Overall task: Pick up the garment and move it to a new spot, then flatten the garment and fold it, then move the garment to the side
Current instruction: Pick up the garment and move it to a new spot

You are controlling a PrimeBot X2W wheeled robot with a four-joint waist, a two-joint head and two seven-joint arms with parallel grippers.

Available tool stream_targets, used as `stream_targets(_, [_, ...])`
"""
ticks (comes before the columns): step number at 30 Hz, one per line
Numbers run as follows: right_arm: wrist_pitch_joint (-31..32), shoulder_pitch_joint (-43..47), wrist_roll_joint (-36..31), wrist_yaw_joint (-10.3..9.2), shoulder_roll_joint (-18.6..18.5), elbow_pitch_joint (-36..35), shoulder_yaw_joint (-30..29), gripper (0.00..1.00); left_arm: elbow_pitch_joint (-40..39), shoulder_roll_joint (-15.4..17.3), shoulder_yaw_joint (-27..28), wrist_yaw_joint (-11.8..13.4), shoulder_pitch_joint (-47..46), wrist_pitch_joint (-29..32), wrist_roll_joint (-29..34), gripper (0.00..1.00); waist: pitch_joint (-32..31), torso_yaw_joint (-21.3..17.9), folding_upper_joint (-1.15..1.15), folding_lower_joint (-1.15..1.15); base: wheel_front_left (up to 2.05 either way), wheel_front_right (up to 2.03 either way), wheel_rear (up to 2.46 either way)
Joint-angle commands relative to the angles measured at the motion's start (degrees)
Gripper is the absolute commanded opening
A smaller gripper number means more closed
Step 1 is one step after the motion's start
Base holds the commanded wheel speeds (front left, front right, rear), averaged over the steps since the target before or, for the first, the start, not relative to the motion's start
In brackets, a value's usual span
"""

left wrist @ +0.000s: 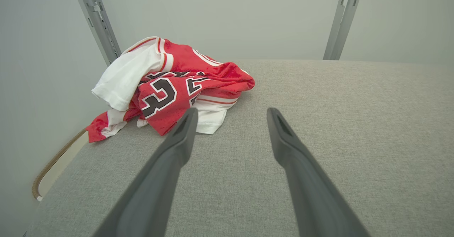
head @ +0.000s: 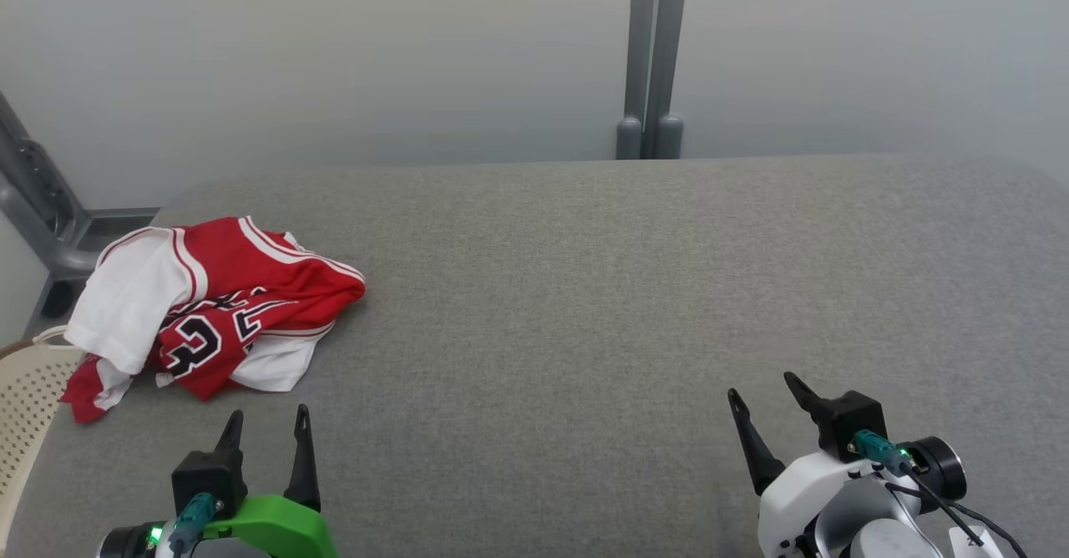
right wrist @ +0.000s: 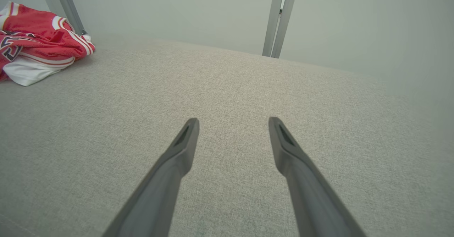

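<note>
even soft light — faint shadows, sharp focus, wrist-view edges bowed

Wall: plain, pale grey-green, behind the table's far edge.
Table: covered in grey woven fabric, matte, far corners rounded.
Post: paired grey metal uprights, slotted, at the middle of the far edge.
Strut: grey metal, slanted, beyond the far left corner.
Basket: cream, perforated, against the left edge.
Light: soft, even, faint shadows.
</note>
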Motion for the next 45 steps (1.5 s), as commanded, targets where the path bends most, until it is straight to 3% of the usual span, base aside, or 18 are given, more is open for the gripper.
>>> stream_targets(1, [-0.73, 0.50, 0.44, 0.00, -0.13, -0.26, 0.32, 1.00, -0.29, 0.52, 0.28, -0.35, 0.86, -0.13, -0.38, 1.00, -0.11, 2.24, 0.00, 0.00, 0.00, 0.00, 0.00])
stream_targets(12, [-5.02, 1.26, 4.63, -0.01, -0.13, 0.62, 3.59, 1.00, -3.80, 1.97, 1.71, -3.79, 3.37, -2.27, -4.25, 1.00, -0.49, 12.57, 0.00, 0.00, 0.00, 0.00, 0.00])
stream_targets(26, [-7.00, 0.97, 6.58, -0.01, -0.16, 2.44, 5.85, 1.00, -7.66, 4.51, 2.52, -1.83, 6.52, -0.56, -4.34, 1.00, -0.19, 22.00, 0.00, 0.00, 0.00, 0.00, 0.00])
stream_targets(40, [-7.83, -0.46, 7.39, -0.01, -0.18, 2.81, 7.22, 1.00, -8.96, 5.72, 2.88, -0.38, 5.25, 1.18, -4.17, 1.00, 0.34, 24.15, 0.00, 0.00, 0.00, 0.00, 0.00])
stream_targets(45, [-7.11, -0.74, 7.53, -0.01, -0.16, 1.60, 7.14, 1.00, -5.73, 4.42, 1.23, -2.67, -0.45, 4.13, -5.74, 1.00, 1.27, 23.44, 0.00, 0.00, 0.00, 0.00, 0.00])
